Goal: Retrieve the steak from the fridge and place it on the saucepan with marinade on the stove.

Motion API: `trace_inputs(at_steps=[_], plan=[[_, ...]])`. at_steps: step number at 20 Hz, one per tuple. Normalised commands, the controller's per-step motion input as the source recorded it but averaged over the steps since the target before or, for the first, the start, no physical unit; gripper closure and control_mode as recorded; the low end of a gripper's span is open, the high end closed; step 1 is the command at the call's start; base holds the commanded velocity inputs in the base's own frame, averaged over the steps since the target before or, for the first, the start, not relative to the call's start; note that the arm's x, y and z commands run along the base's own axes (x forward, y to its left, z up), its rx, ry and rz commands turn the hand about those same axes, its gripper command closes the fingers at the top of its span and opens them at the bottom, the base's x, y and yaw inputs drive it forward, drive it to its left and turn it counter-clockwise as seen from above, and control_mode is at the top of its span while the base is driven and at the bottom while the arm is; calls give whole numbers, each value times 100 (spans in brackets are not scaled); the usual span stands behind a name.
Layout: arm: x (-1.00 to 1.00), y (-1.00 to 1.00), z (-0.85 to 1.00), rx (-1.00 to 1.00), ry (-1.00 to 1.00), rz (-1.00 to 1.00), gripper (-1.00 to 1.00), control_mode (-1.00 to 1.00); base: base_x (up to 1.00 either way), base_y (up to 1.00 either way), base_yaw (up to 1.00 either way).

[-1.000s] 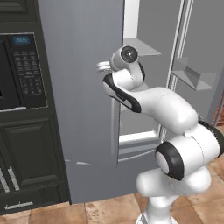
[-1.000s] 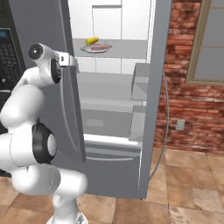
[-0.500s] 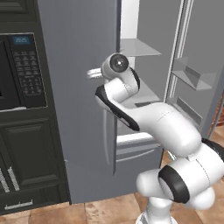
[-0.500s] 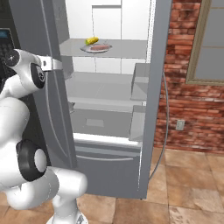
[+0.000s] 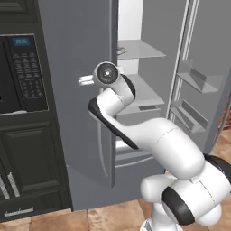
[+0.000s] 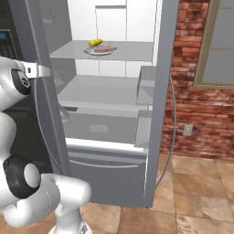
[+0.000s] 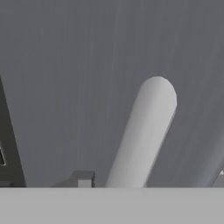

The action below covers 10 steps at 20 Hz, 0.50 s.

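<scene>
- My gripper (image 7: 148, 186) sits against the tall grey stainless fridge (image 5: 81, 113) door's rounded handle (image 7: 144, 131); whether it pinches, I cannot tell.
- Inside, pinkish steak (image 6: 104, 48) lies plated on the top shelf (image 6: 123, 54).

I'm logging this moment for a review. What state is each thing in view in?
fridge: both doors open, interior showing.
left fridge door: swung open, arm reaching around its edge.
steak: on a plate on the top shelf, untouched.
bottom drawer: shut.
gripper: by the door handle; open or shut unclear.
</scene>
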Motion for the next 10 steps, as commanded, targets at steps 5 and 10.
trace_inputs(at_steps=[5,10], plan=[[-22,57,0,0,3,0,100,-100,0,0,0],[-12,62,0,0,3,0,100,-100,0,0,0]])
